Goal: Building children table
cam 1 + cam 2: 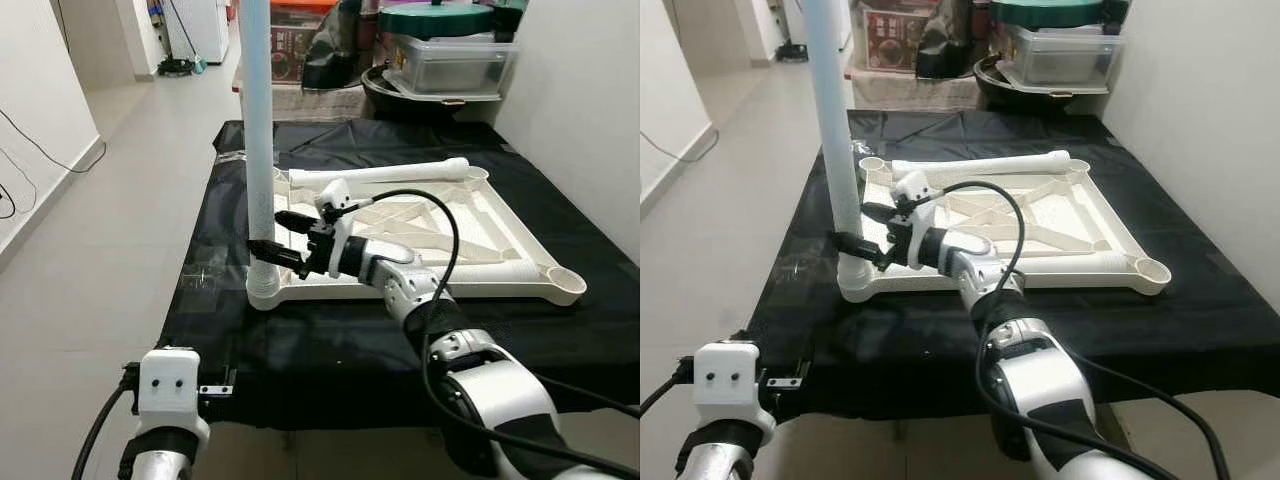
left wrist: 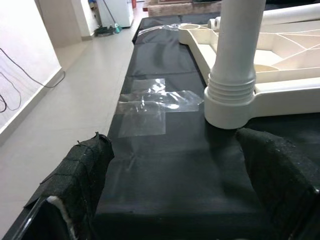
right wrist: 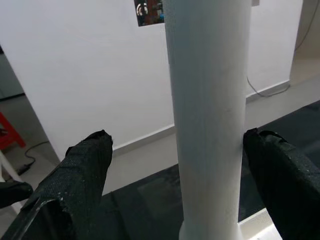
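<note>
My right tool [image 1: 283, 238] reached out over the near left corner of the upturned white table top [image 1: 500, 225], its two black fingers [image 3: 82, 170] spread wide on either side of the upright white leg [image 1: 258, 150] without touching it. That leg stood in the corner socket [image 2: 227, 102] nearest me on the left, and the tool sat low on it, just above the ribbed collar. I counted three legs: the one standing, one lying across the far edge of the frame [image 1: 385, 173], and one lying along the near edge [image 1: 495, 271]. The table top lay on the black-covered surface [image 1: 330, 340], with patches of clear tape [image 2: 150, 107] beside the socket. My left tool [image 2: 175, 190] hung low at the surface's near left edge, fingers parted and holding nothing.
</note>
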Motion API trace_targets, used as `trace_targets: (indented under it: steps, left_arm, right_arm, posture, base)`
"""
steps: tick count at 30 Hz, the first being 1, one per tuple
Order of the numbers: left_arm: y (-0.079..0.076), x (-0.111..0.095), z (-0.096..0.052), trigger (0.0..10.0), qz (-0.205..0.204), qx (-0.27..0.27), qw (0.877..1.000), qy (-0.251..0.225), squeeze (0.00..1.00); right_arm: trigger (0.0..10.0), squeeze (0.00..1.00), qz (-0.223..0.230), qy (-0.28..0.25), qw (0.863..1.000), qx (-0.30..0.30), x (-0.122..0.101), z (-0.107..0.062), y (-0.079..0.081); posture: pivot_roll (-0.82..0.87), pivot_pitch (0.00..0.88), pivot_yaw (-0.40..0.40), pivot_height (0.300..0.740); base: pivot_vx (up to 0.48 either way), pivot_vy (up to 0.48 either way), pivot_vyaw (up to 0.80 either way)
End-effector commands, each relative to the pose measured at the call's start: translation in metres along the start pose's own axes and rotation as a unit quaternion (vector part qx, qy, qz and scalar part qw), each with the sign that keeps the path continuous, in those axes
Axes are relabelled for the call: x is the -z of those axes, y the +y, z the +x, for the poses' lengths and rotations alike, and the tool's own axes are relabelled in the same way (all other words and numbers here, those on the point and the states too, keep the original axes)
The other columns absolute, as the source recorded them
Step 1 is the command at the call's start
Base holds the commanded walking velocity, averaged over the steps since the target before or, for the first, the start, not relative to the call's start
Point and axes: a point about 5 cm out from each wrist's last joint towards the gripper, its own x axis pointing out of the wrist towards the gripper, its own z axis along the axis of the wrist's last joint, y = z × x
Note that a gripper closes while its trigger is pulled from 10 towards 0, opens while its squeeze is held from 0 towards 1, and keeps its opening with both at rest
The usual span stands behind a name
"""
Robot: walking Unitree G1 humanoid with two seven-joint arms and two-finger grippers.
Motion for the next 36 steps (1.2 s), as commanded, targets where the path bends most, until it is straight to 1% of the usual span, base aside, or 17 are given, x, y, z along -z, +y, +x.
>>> trace_targets:
  steps: [1, 6, 10, 13, 20, 22, 30, 36]
  left_arm:
    - [-0.001, -0.002, 0.000, 10.0, 0.001, -0.001, 1.000, -0.003, 0.00]
    - [-0.003, -0.002, -0.002, 10.0, 0.000, 0.001, 1.000, -0.003, 0.00]
    - [-0.003, -0.003, -0.002, 10.0, 0.000, 0.000, 1.000, -0.003, 0.00]
    - [-0.005, -0.004, -0.007, 10.0, -0.004, -0.003, 1.000, 0.000, 0.00]
    - [-0.008, -0.004, -0.010, 10.0, -0.007, -0.002, 1.000, 0.004, 0.00]
    - [-0.007, -0.003, -0.013, 10.0, -0.008, -0.006, 1.000, 0.009, 0.00]
    - [-0.007, -0.003, -0.014, 10.0, -0.001, -0.004, 1.000, 0.010, 0.00]
    - [-0.010, -0.003, -0.015, 10.0, -0.006, -0.002, 1.000, 0.010, 0.00]
  right_arm:
    - [10.0, 0.00, -0.016, 0.004, 1.000, -0.006, -0.003, 0.007, 0.004]
    - [10.0, 0.00, -0.014, 0.000, 1.000, 0.002, -0.004, 0.016, 0.008]
    - [10.0, 0.00, -0.018, 0.000, 1.000, 0.006, -0.005, 0.018, 0.008]
    - [10.0, 0.00, -0.027, -0.006, 0.999, 0.027, -0.010, 0.025, 0.009]
    - [10.0, 0.00, -0.030, -0.010, 0.999, 0.029, -0.013, 0.031, 0.012]
    - [10.0, 0.00, -0.028, -0.020, 0.999, 0.036, -0.018, 0.038, 0.015]
    - [10.0, 0.00, -0.030, -0.025, 0.999, 0.037, -0.022, 0.044, 0.019]
    - [10.0, 0.00, -0.036, -0.032, 0.998, 0.041, -0.029, 0.052, 0.023]
  posture:
    - [0.07, 0.074, -0.074, 0.740]
    - [0.07, 0.081, -0.079, 0.740]
    - [0.07, 0.087, -0.083, 0.740]
    - [0.06, 0.113, -0.094, 0.740]
    - [0.06, 0.131, -0.099, 0.740]
    - [0.06, 0.142, -0.100, 0.740]
    - [0.06, 0.142, -0.100, 0.740]
    - [0.06, 0.144, -0.107, 0.740]
  base:
    - [0.000, 0.000, 0.00]
    - [0.000, 0.000, 0.00]
    - [0.000, 0.000, 0.00]
    - [0.000, 0.000, 0.00]
    - [0.000, 0.000, 0.00]
    - [0.000, 0.000, 0.00]
    - [0.000, 0.000, 0.00]
    - [0.000, 0.000, 0.00]
